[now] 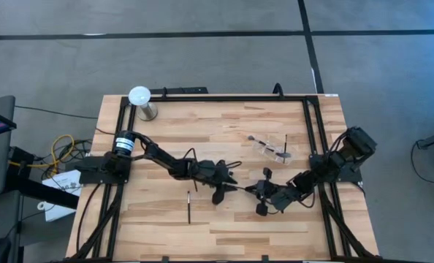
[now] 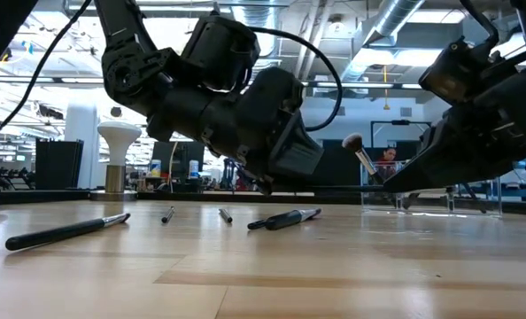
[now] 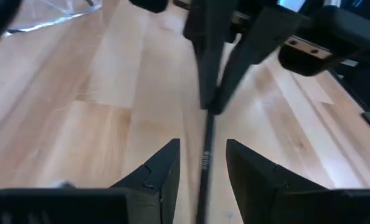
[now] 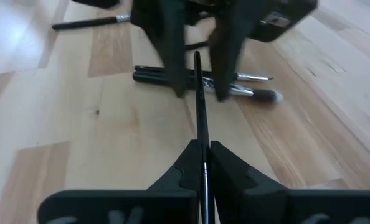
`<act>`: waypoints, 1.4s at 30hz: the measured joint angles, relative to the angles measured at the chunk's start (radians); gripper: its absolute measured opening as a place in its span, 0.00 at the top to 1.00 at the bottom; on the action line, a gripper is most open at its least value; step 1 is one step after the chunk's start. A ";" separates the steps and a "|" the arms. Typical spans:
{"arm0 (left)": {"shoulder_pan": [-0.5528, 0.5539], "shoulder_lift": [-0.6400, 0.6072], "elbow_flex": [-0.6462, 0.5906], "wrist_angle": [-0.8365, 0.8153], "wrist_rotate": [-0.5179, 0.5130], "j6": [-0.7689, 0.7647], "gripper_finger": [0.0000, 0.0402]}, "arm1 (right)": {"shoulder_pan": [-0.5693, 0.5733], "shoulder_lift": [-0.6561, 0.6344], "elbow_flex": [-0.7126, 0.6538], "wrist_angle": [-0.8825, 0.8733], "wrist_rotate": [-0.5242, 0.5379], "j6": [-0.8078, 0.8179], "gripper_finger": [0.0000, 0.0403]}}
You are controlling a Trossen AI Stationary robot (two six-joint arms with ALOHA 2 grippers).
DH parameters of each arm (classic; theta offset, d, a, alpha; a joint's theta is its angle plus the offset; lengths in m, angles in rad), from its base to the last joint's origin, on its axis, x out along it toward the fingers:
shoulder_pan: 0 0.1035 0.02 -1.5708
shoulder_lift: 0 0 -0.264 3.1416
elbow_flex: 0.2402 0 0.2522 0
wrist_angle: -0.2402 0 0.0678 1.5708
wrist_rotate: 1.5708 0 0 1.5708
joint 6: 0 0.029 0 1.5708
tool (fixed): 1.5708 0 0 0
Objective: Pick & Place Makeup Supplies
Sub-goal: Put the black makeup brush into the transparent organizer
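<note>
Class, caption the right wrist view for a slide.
Right tool shut on a thin brush, with the left tool straddling its far end.

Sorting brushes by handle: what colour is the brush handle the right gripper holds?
Black, seen best in the right wrist view: the brush handle is clamped in the right gripper.

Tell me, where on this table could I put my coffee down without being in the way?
The bare wood at the near edge, below the lone brush, and the stretch between the white globe and the clear pouch. The middle is crowded: the left gripper and right gripper meet over one brush.
</note>
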 joint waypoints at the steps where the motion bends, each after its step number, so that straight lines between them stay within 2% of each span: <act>1: 0.001 0.000 0.000 0.002 -0.001 0.000 0.68 | 0.000 0.000 0.000 -0.001 -0.001 0.000 0.97; 7: -0.001 0.000 0.000 0.044 0.003 0.000 0.68 | -0.007 0.000 0.000 -0.003 -0.003 0.000 0.97; 25: 0.000 0.000 0.000 0.009 -0.018 0.000 0.69 | -0.013 0.000 0.000 0.060 -0.003 -0.042 0.97; 31: 0.000 0.000 0.000 0.009 -0.017 0.000 0.77 | -0.013 0.000 0.000 0.061 -0.002 -0.044 0.97; 38: 0.000 0.000 0.000 0.015 0.042 0.000 0.96 | -0.012 0.001 0.000 0.067 -0.008 -0.048 0.95; 42: 0.005 0.000 0.000 0.017 0.091 -0.001 0.94 | -0.012 0.001 0.000 0.071 -0.008 -0.062 0.90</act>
